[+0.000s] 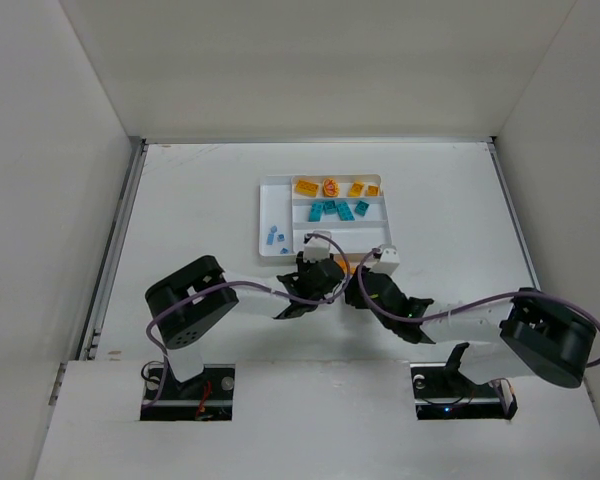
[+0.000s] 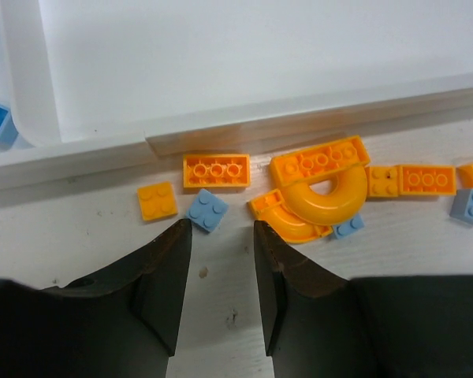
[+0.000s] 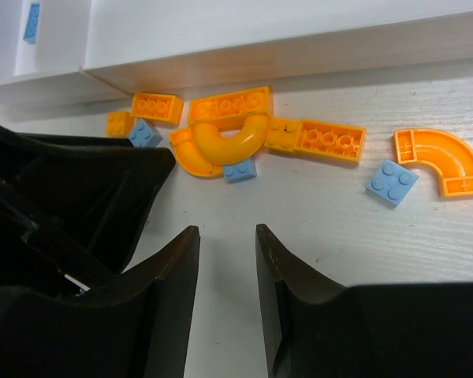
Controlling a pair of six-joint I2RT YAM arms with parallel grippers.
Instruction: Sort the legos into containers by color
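Top view: the white tray [image 1: 263,215] lies mid-way across the table [image 1: 180,200]. In it we count four orange bricks [image 1: 305,186] in the far long section and four teal bricks [image 1: 330,209] in the next. The narrow left section holds three, perhaps four, light-blue bits [image 1: 272,238]; they are too small for a firm count. The left gripper [image 1: 315,282] and right gripper [image 1: 365,290] crowd the tray's near wall and hide the table there.

Left wrist: the jaws stand a narrow gap apart, empty, over bare table. Ahead, along the tray wall, lie eight loose orange pieces, one an arch [image 2: 319,201] overlapping a long brick [image 2: 319,160], and three light-blue squares [image 2: 207,209].

Right wrist: the jaws are likewise slightly parted and empty. The left gripper's black body blocks the left side. Again we count eight orange and three light blue; a quarter-curve [image 3: 441,161] lies apart at the right.
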